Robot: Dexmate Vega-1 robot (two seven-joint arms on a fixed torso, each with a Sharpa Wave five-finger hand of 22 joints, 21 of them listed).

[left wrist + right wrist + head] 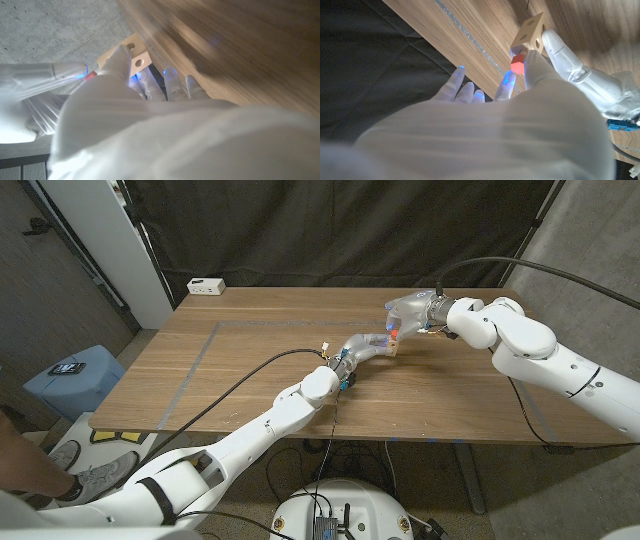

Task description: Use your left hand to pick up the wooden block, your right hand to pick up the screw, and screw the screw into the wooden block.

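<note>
The pale wooden block (394, 346) is held above the middle of the table by my left hand (364, 348). In the left wrist view the block (131, 53) shows two round holes, with my left hand (125, 100) gripping it. My right hand (412, 313) meets the block from behind and has its fingers at the screw (393, 333), which has a red head. In the right wrist view the red screw head (518, 64) sits against the block (530, 31). My right hand (495, 115) is at the screw there, and my left hand (570, 62) holds the block's other side. The screw's shaft is hidden.
A white power strip (206, 285) lies at the table's back left corner. Grey tape lines (205, 350) cross the wooden table (480, 400). A blue bin (75, 378) stands on the floor to the left. A person's shoe (92, 476) shows at lower left.
</note>
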